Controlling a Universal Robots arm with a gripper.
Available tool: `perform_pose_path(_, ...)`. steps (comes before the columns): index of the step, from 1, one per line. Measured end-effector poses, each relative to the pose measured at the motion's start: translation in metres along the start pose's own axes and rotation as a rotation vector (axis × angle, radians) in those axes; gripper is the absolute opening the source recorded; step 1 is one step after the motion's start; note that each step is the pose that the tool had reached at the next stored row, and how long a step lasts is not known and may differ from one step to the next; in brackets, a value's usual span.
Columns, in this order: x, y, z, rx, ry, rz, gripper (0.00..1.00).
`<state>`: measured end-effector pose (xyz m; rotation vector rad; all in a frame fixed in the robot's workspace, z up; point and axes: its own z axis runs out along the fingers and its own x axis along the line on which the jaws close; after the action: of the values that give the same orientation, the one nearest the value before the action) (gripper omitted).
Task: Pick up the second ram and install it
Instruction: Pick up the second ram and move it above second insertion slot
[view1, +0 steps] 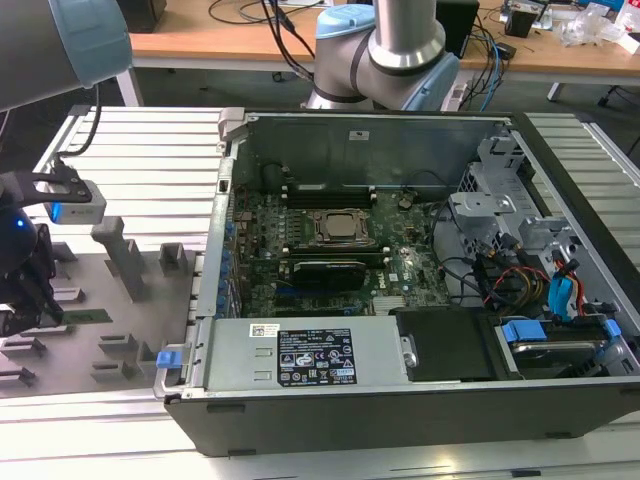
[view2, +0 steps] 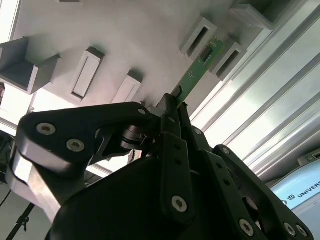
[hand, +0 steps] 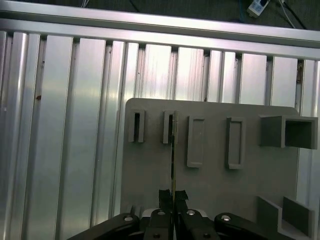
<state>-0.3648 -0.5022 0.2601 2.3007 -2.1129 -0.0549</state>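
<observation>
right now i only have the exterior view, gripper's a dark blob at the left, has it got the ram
Observer: Yes. In the second wrist view the gripper is shut on one end of the ram.
Operator: lying flat?
Observer: No. In the first wrist view it stands on edge, a thin line above the tray.
Operator: and its far end?
Observer: In the second wrist view it is next to a slotted block.

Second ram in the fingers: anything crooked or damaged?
Nothing stands out. The second ram sits clamped between the fingers and runs straight out in line with them in both wrist views, over the gray fixture plate. No bend or chipping shows.
</observation>
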Motion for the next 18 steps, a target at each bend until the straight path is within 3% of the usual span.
perform_pose_path(4,-0.0001,0.0001,-0.0039,0.0,0.0,0.0,0.14)
perform_pose_path(18,-0.0004,0.0004,-0.0294,0.0,0.0,0.0,0.14)
